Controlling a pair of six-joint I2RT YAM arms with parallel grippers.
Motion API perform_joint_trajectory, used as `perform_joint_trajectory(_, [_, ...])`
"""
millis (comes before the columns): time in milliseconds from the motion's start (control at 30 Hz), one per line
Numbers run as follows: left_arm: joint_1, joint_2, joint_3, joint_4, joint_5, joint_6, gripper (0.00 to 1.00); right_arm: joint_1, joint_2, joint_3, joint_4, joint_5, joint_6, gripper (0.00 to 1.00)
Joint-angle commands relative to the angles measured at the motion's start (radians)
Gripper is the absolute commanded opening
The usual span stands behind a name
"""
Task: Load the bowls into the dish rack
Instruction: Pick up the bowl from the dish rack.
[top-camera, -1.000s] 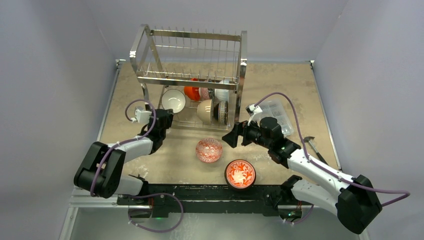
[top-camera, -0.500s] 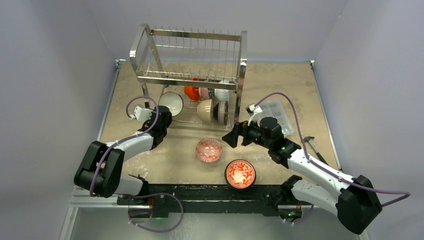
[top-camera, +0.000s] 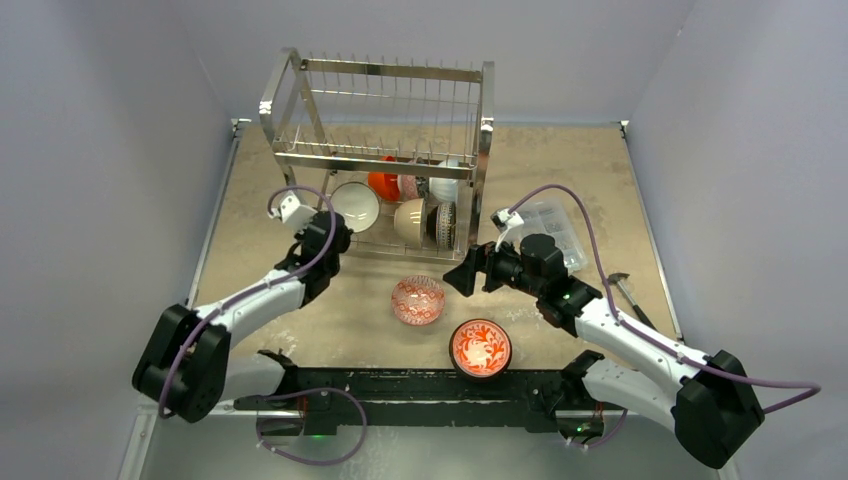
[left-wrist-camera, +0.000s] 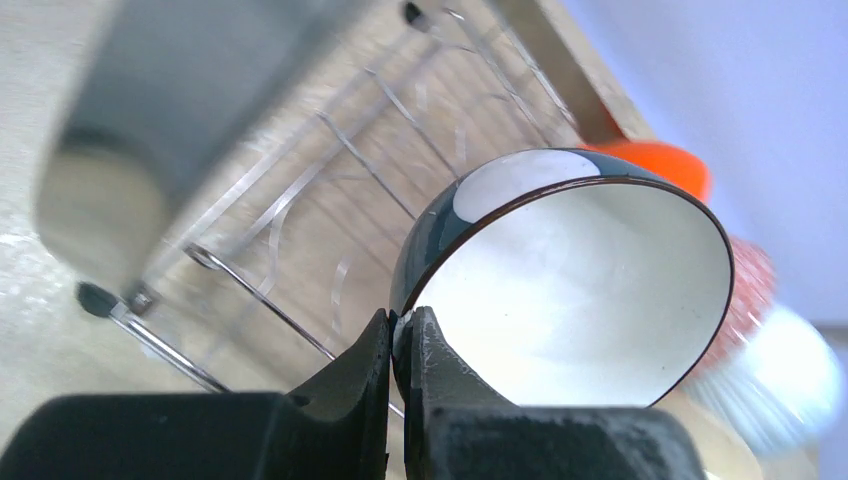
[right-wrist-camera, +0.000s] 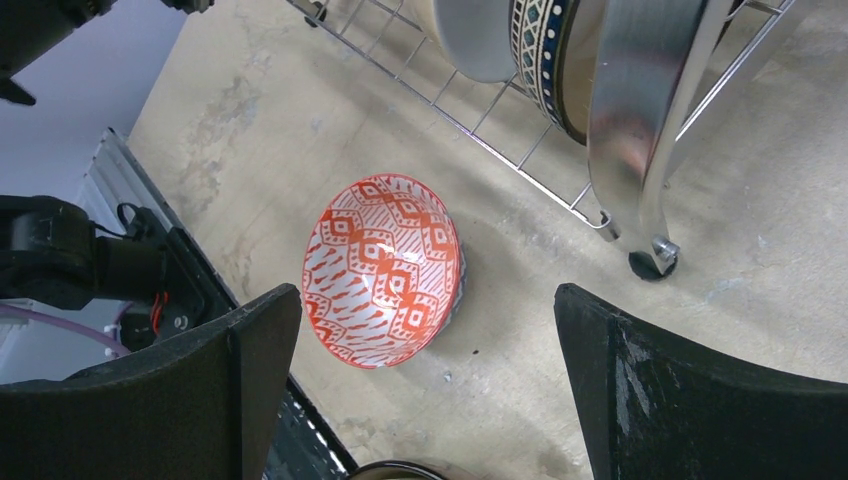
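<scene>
My left gripper (top-camera: 331, 233) (left-wrist-camera: 400, 326) is shut on the near rim of a bowl (top-camera: 356, 205) (left-wrist-camera: 580, 290) that is white inside and dark outside. This bowl stands on edge at the left of the dish rack's (top-camera: 380, 161) lower shelf. An orange bowl (top-camera: 383, 184), a tan bowl (top-camera: 409, 221) and a patterned bowl (top-camera: 446, 223) stand further right in the rack. My right gripper (top-camera: 459, 273) (right-wrist-camera: 425, 330) hangs open to the right of a red-and-white patterned bowl (top-camera: 418, 300) (right-wrist-camera: 382, 268) on the table. A red floral bowl (top-camera: 481, 346) sits near the front edge.
A clear plastic box (top-camera: 556, 229) lies right of the rack behind my right arm. A dark tool (top-camera: 626, 291) lies near the table's right edge. The rack's front right leg (right-wrist-camera: 641, 130) stands close to my right gripper.
My left gripper has closed on the bowl's rim and reached further toward the rack, shifting the bowl a little to the right. The right arm has not moved.
</scene>
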Motion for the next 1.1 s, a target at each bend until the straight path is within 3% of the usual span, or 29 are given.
perform_joint_trajectory(0, [-0.105,-0.144,-0.017,0.067,-0.041,0.119,0.00,0.001,-0.019,0.018,0.059,-0.048,0.002,0.99])
perform_joint_trajectory(233, [-0.200,-0.286,-0.101,-0.028,0.068,0.095,0.00,0.001,-0.035,-0.001,0.115,-0.091,0.021,0.99])
perform_joint_trajectory(467, [-0.382,-0.307,-0.148,-0.073,0.076,0.014,0.00,0.001,-0.004,-0.037,0.213,-0.189,0.057,0.99])
perform_joint_trajectory(700, [-0.561,-0.252,-0.021,-0.161,-0.049,0.019,0.00,0.001,0.025,-0.059,0.253,-0.215,0.086,0.99])
perform_joint_trajectory(1067, [-0.701,-0.173,0.097,-0.160,-0.102,0.078,0.00,0.001,0.067,-0.058,0.247,-0.193,0.080,0.95])
